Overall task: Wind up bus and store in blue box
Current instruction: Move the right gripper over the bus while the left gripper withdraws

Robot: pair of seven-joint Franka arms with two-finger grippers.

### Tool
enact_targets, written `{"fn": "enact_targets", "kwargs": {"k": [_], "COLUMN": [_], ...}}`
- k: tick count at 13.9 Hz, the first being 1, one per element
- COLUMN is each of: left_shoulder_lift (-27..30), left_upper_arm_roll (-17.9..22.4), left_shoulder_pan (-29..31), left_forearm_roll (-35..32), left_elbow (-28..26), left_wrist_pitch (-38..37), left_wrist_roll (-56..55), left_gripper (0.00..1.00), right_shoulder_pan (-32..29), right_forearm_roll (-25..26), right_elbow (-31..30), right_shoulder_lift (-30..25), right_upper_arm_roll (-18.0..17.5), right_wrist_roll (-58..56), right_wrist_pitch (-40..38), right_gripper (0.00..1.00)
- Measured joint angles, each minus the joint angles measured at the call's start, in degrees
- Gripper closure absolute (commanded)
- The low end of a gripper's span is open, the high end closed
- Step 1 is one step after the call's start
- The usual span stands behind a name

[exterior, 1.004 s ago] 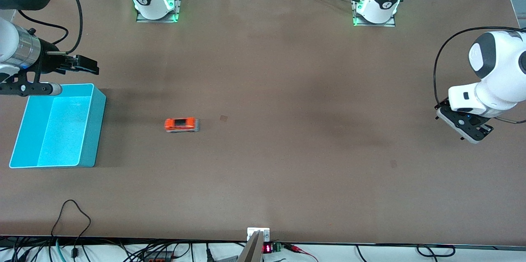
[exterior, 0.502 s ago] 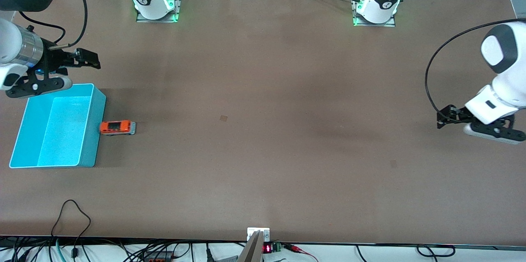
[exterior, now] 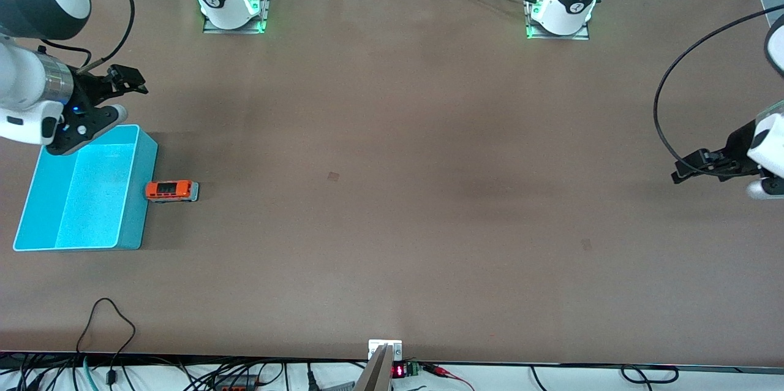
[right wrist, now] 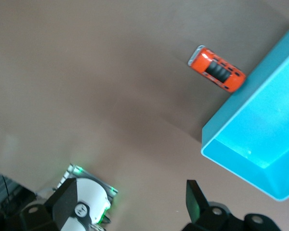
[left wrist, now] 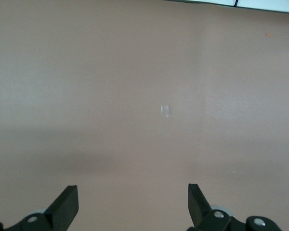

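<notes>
Your bus (exterior: 172, 190), glossy orange, sits on matte brown table (exterior: 392, 195), nose touching box (exterior: 86, 192) wall, outside it. Right gripper (exterior: 125, 81) over table beside box corner, fingers wide, empty. Left gripper (exterior: 689, 169) rises at its end, fingers wide.

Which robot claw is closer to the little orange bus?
The right gripper, over the table by the blue box. The bus sits against that box's outside wall, close to it. The left gripper hangs at the table's left-arm end.
</notes>
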State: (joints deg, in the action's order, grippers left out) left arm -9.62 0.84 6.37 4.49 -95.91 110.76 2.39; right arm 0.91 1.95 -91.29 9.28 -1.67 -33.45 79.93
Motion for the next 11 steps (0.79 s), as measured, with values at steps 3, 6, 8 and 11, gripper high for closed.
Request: {"fn": "enact_targets", "kwargs": {"k": [3,6,8,11], "left_shoulder_lift": [3.7,6.0,6.1,6.1], "left_upper_arm_roll": [0.1,-0.1,-0.2,-0.3], "left_shoulder_pan": [-1.3,-2.8,-2.9,-2.9], "left_forearm_roll": [0.0,0.0,0.0,0.0], "left_elbow": [1.2,1.1,0.1,-1.6], "left_wrist_pitch": [-4.9,-6.2,-5.9,-4.8], "left_wrist_roll": [-2.0,-2.5,-2.8,-2.9], "left_gripper": [0.00,0.00,0.00,0.00], "right_shoulder_pan": [-0.1,-0.1,0.0,0.0], "right_forearm_roll": [0.1,0.1,0.1,0.1], "right_elbow": [-4.5,-8.9,-9.9,-11.4], "right_shoulder_lift": [-1.1,-3.5,-4.2,-4.3], "right_upper_arm_roll": [0.0,0.0,-0.2,-0.4], "right_wrist_roll": [-3.6,-5.6,-6.3,-6.3], "right_wrist_pitch": [2.1,5.3,6.7,10.2], "right_gripper": [0.00,0.00,0.00,0.00]}}
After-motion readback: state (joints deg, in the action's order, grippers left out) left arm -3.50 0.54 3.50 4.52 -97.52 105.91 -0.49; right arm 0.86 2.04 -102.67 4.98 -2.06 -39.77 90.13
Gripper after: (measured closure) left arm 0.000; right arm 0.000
